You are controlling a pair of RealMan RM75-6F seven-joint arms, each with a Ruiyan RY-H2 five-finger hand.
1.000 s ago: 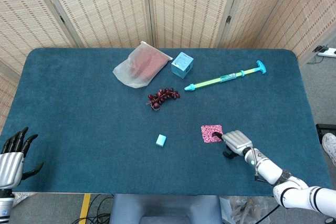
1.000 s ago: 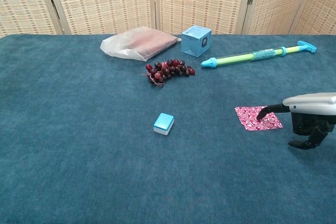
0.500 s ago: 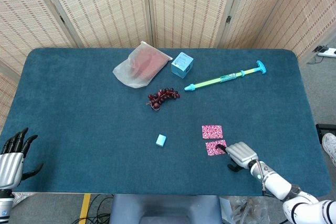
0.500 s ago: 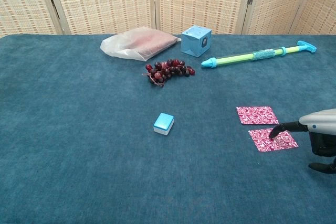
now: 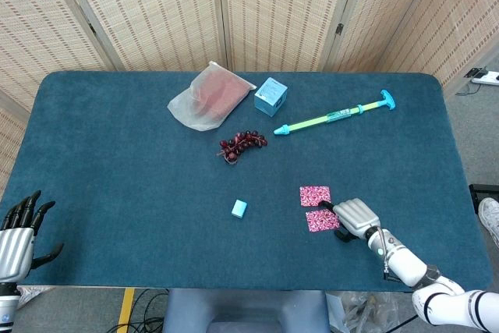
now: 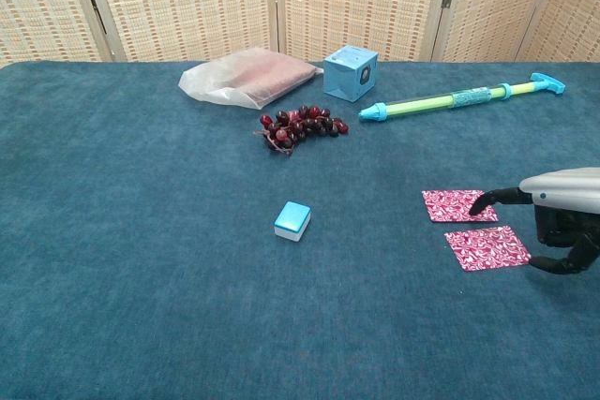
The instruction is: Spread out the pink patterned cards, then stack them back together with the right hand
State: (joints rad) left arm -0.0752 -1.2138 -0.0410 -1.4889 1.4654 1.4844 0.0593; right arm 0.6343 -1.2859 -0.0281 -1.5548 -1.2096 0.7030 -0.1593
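The table (image 5: 117, 154) is covered in matt, napped blue cloth. The two cards (image 6: 473, 227) look like thin printed paper. The bag (image 5: 204, 97) is of translucent plastic, and the toy pump (image 5: 335, 117) of glossy plastic. The right hand (image 6: 561, 217) is cased in smooth silvery metal.
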